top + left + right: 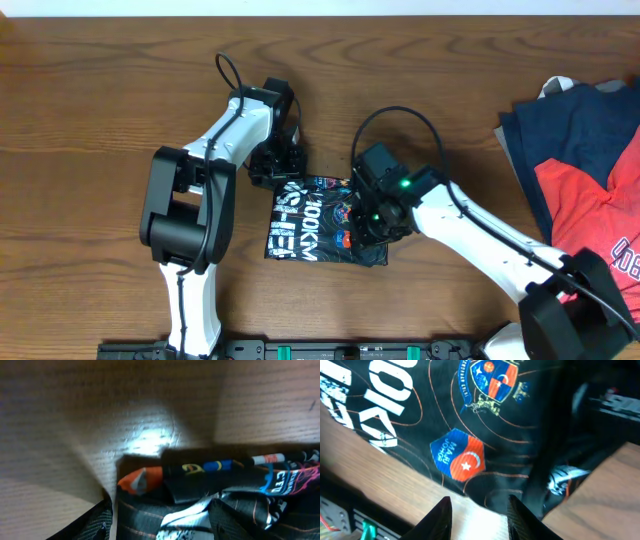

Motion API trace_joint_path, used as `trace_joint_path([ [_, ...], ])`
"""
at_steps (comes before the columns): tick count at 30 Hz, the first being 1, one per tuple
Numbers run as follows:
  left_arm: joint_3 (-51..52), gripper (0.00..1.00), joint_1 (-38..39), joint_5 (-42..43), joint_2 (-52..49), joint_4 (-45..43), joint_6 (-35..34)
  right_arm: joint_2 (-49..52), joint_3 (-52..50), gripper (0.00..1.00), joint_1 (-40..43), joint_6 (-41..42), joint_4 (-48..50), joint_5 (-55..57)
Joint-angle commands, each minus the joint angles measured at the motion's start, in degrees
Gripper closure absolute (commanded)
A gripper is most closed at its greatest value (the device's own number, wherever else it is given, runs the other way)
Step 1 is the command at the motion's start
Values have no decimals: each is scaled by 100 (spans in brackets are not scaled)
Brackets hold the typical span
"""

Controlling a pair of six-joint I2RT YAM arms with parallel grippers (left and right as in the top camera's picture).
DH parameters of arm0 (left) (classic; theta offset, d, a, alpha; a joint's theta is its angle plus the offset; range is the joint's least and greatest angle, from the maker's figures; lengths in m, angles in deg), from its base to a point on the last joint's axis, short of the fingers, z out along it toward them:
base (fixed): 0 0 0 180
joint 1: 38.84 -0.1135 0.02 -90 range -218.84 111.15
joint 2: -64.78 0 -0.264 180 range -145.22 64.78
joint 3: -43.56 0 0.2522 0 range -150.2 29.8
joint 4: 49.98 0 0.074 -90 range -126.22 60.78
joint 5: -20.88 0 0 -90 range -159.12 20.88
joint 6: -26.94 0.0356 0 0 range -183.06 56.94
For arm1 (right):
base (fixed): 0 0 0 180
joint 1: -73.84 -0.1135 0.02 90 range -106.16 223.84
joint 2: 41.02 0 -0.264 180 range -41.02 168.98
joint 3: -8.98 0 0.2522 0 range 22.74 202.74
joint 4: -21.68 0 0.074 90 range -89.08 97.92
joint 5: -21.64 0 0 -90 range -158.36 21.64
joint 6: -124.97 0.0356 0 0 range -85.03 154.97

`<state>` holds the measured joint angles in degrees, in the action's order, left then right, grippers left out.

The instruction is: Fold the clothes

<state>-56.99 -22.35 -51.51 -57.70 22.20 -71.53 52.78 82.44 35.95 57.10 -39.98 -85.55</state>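
The clothes are one black jersey (310, 220) with thin orange lines, folded into a small bundle at the table's middle. White lettering (292, 215) faces up on its left half. My left gripper (278, 172) sits at the bundle's far left corner. In the left wrist view its fingers (102, 522) stand apart astride the jersey (150, 515), and a strip of table shows beside the left one. My right gripper (373, 228) is at the bundle's right edge. Its two fingers (442, 517) are open at the jersey's hem (470, 420), the right one over the cloth.
A heap of navy and red garments (585, 150) lies at the right side of the table. A black rail (330, 350) runs along the table's near edge. Bare wood (90, 110) surrounds the bundle.
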Motion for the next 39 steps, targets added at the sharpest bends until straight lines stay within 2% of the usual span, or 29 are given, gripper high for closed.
trace_joint_path([
  [1,46,37,-15,-81,-4,205,118,317,-133,66,-55,33,87,133],
  [7,262,43,-15,-83,-4,667,116,957,-142,70,-52,48,208,599],
  [12,531,47,-20,-358,-4,1051,26,1220,-142,70,153,391,315,1775],
  [15,664,48,-20,-354,-4,1252,-155,1217,-125,65,396,393,776,2564],
  [17,682,47,-20,-354,-4,1421,-341,1217,-107,65,579,293,1292,2809],
  [20,680,48,-20,-354,55,1602,-686,1217,-63,65,846,-186,2208,2531],
  [22,680,47,-20,-354,157,1615,-800,1217,-11,62,935,-367,2457,2271],
  [25,649,47,-22,-356,463,1462,-914,1200,173,55,975,-398,2225,2070],
  [28,619,46,-20,-354,922,944,-942,1080,308,46,975,-391,1705,2081],
  [30,619,36,-20,-348,1217,461,-938,874,330,42,981,-326,1438,2107],
  [32,619,20,-13,-192,1414,-55,-737,621,330,39,986,-284,1272,2210],
  [35,621,11,-13,402,1488,-804,-28,57,330,29,986,-289,1134,2341],
  [39,621,7,-2,918,1290,-1342,549,-774,330,21,986,-291,973,2341],
])
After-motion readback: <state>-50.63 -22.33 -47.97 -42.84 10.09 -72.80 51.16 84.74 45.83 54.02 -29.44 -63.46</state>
